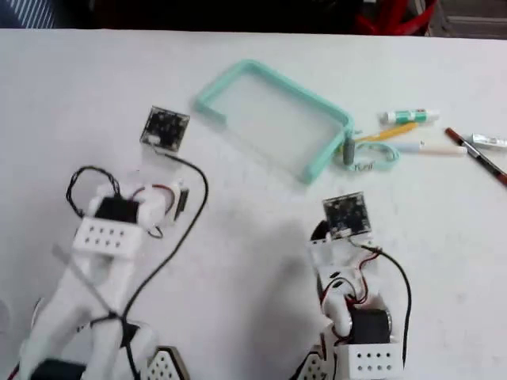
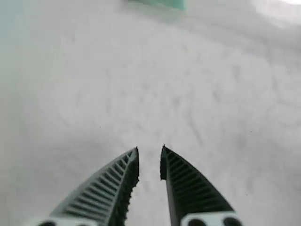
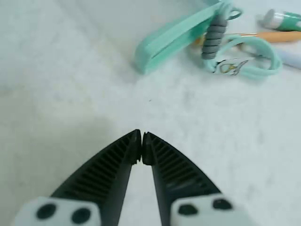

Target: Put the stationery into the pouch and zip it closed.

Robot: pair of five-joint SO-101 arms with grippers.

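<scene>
The clear pouch [image 1: 273, 119] with a mint-green rim lies flat at the table's middle back. Its grey zipper pull [image 1: 348, 150] and green wrist loop [image 1: 379, 158] hang off its right corner. To the right of it lie the stationery: a white and green marker [image 1: 408, 117], a yellow pencil [image 1: 388, 132], a white pen [image 1: 432, 148] and a dark red pencil [image 1: 478, 157]. My left gripper [image 2: 149, 157] hovers over bare table in front of the pouch's left end, with a narrow gap between its tips and nothing held. My right gripper [image 3: 142, 141] is shut and empty, a short way in front of the pouch corner [image 3: 174, 37] and zipper pull [image 3: 212, 40].
The white table [image 1: 253, 261] is bare between the two arms. A small tube [image 1: 489, 142] lies at the far right edge by the red pencil. The left arm [image 1: 119, 214] and right arm [image 1: 348, 237] stand at the front, with loose black cables around them.
</scene>
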